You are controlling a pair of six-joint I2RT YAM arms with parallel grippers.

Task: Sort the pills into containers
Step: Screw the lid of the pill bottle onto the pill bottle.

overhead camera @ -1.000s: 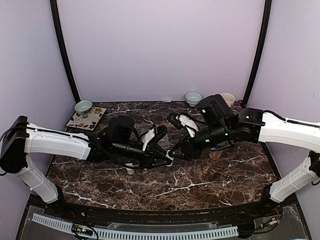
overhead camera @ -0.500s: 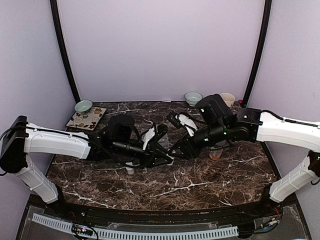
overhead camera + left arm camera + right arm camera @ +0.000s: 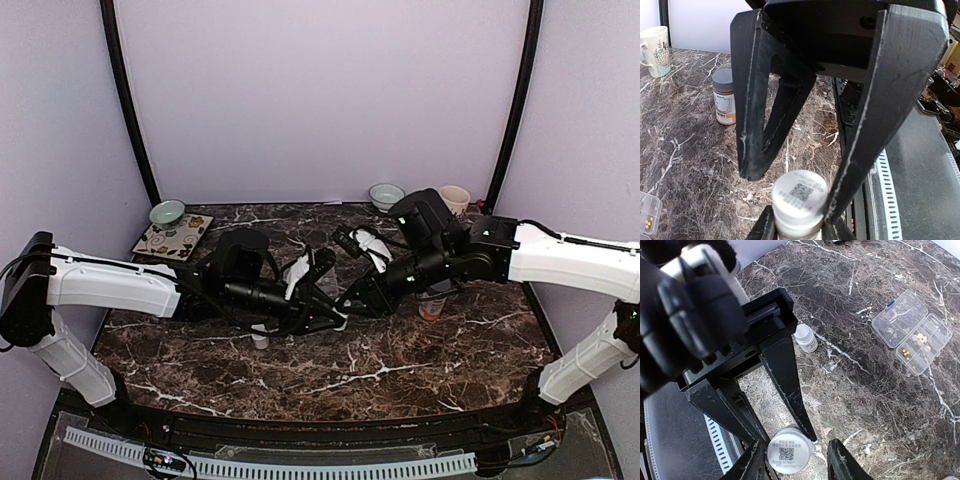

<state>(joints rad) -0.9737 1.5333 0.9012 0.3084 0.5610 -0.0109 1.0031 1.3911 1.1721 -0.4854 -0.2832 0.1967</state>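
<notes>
The white bottle [image 3: 799,197] runs off the left wrist view's bottom edge, the pill box [image 3: 647,214] off its left; the pills [image 3: 920,338] are too small to count.

Clear plastic pill box [image 3: 937,332] lies flat on the dark marbled counter [image 3: 865,405], with no counter edge in view near it. Hinged lid [image 3: 895,317] is swung open, flat alongside. Cream-white pills [image 3: 920,338] are clustered in one compartment, and tiny yellow-orange pills [image 3: 906,354] sit in a nearby compartment.
</notes>
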